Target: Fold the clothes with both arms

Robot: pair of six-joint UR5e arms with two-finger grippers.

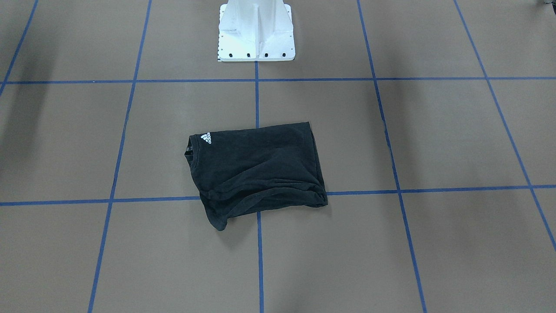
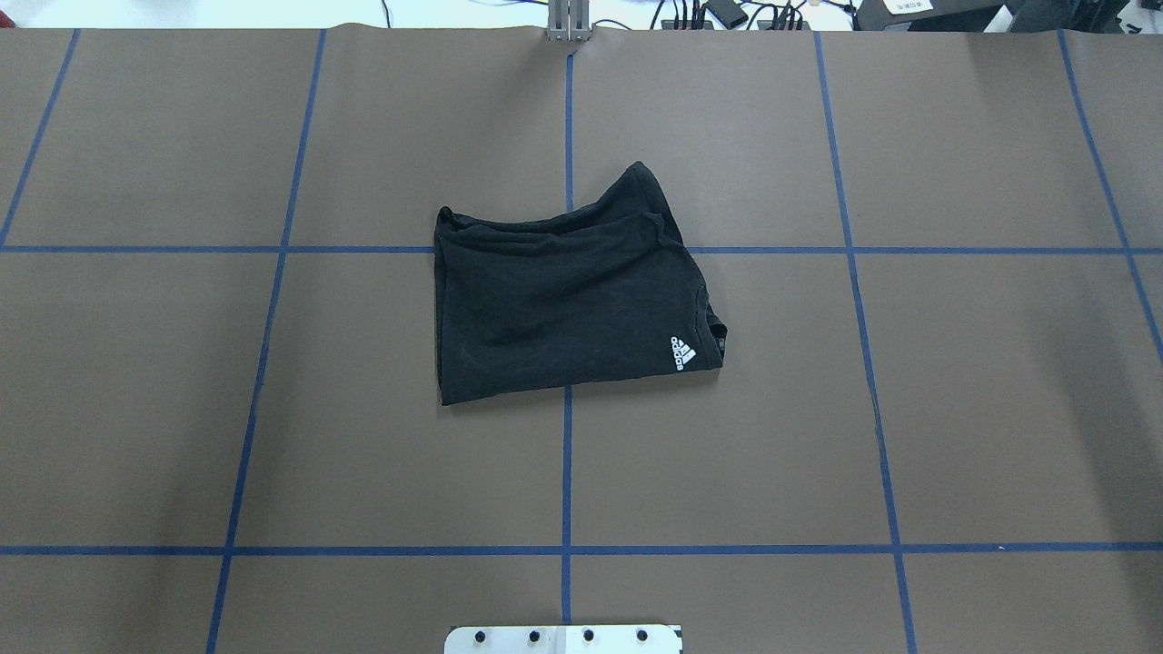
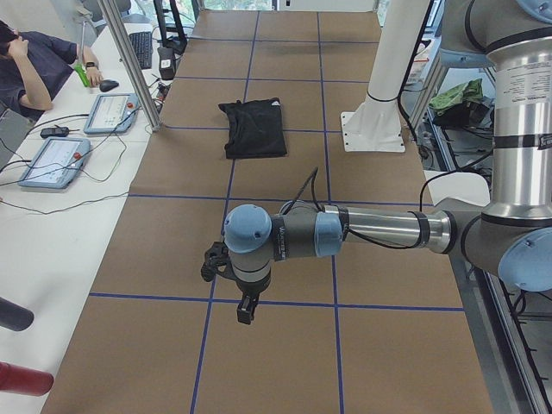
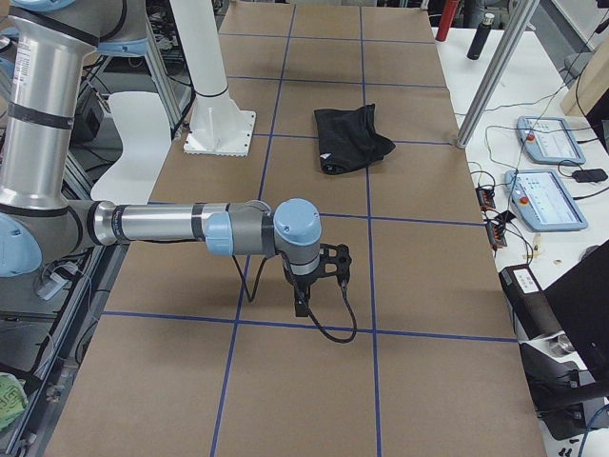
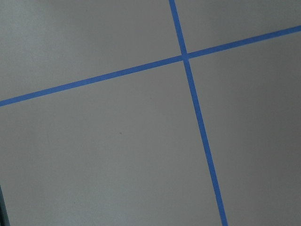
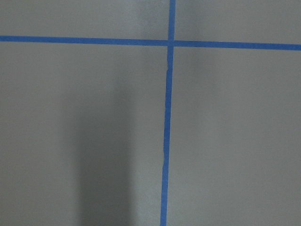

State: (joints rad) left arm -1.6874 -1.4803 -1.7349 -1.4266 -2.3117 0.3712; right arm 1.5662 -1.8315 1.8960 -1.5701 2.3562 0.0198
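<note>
Brown table, ruled into large squares by blue tape lines; this fills both fixed views and both wrist views. Left wrist view: bare table only, tape crossing at 1 o'clock. Right wrist view: bare table only, tape crossing at 12 o'clock, with a soft shadow at 7 o'clock. Left arm, seen only from the left-end camera: forearm level over the table, wrist turned down. Right arm, seen only from the right-end camera: same pose, forearm level and wrist down. White pedestal is bolted at the 6 o'clock edge of the overhead view. Black T-shirt lies folded into a rough rectangle on the table near the middle of the overhead view, a little toward 12 o'clock, across a tape crossing. No arm touches it. Collar sits at its 3 o'clock edge; a loose fold of cloth pokes out at its 1 o'clock corner, and the 12 o'clock edge is rumpled. Left gripper hangs pointing down just above a tape line, well apart from the shirt, which lies toward 12 o'clock in that view; I cannot tell how wide its fingers stand. Right gripper also points down above a tape line, shirt toward 1 o'clock and well apart; finger spread cannot be told either. Small white logo shows at the shirt's 4 o'clock corner, beside the collar.
</note>
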